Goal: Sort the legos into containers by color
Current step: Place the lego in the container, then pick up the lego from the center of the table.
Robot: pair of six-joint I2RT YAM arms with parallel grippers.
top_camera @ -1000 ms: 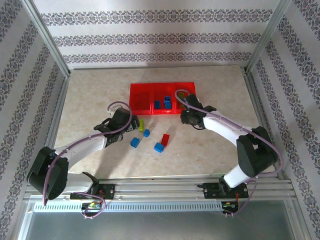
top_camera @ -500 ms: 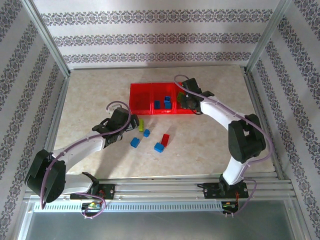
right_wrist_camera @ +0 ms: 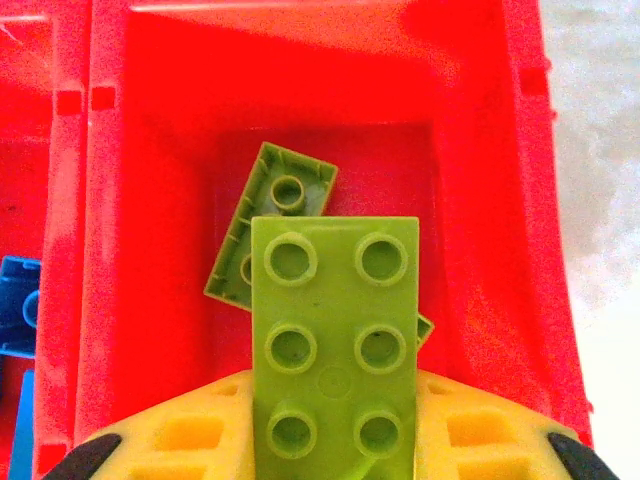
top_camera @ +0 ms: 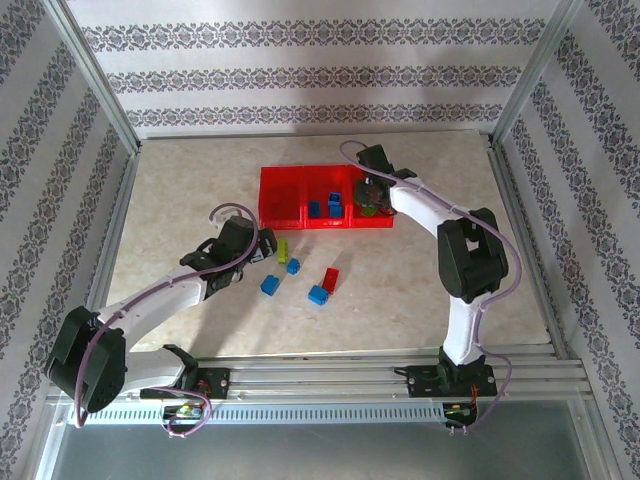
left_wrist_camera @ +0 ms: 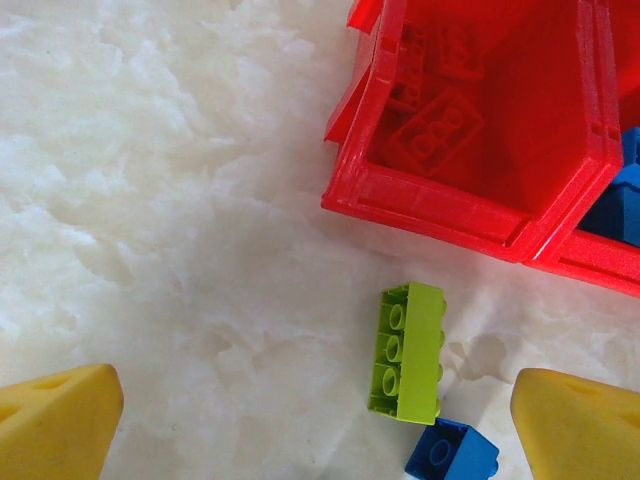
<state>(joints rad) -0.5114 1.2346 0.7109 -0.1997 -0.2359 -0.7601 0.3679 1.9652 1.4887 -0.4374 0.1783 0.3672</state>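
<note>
The three joined red bins [top_camera: 283, 180] stand at mid-table. My right gripper [top_camera: 368, 197] hangs over the right bin [right_wrist_camera: 480, 150], shut on a yellow-green lego [right_wrist_camera: 335, 340] whose studded top faces the camera. Another yellow-green lego [right_wrist_camera: 275, 215] lies on that bin's floor. My left gripper [top_camera: 262, 247] is open above the table, its yellow fingers [left_wrist_camera: 55, 420] wide apart. Ahead of it lie a yellow-green lego [left_wrist_camera: 407, 350] and a blue lego [left_wrist_camera: 450, 452]. The left bin [left_wrist_camera: 560, 120] holds red legos [left_wrist_camera: 437, 125]; the middle bin holds blue legos [top_camera: 335, 204].
Loose on the table in front of the bins are two more blue legos [top_camera: 270, 285], [top_camera: 318, 294] and a red lego [top_camera: 330, 279]. Metal frame rails [top_camera: 110, 210] border the table on the left and right.
My right gripper has carried the yellow-green lego further over the right bin. My left gripper has hardly moved.
</note>
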